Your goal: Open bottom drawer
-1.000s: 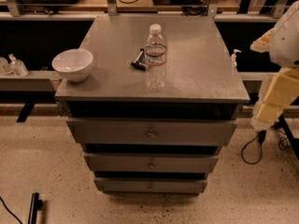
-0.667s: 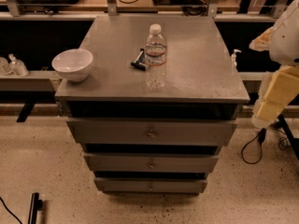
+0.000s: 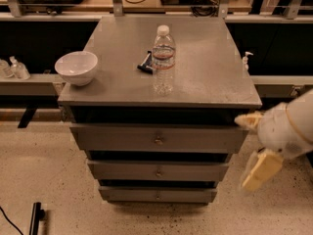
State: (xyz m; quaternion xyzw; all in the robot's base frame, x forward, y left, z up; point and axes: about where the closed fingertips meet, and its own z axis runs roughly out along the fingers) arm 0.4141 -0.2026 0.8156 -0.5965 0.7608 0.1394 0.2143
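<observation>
The grey cabinet (image 3: pixel 161 87) has three drawer fronts stacked under its top. The bottom drawer (image 3: pixel 157 195) is the lowest and narrowest front, with a small round knob at its centre, and it sits flush and closed. My gripper (image 3: pixel 244 153) hangs at the cabinet's right side, level with the top and middle drawers. Its cream fingers (image 3: pixel 261 170) are spread apart and hold nothing. It stands above and to the right of the bottom drawer, not touching its knob.
On the cabinet top are a white bowl (image 3: pixel 76 67) at the left edge, a clear water bottle (image 3: pixel 163 60) in the middle, and a small dark object (image 3: pixel 145 63) beside it. Shelving with cables runs behind. Speckled floor (image 3: pixel 49 180) lies around the cabinet.
My gripper has moved down and to the left, from beside the cabinet top to next to the upper drawer fronts. The drawers and the objects on top have not moved.
</observation>
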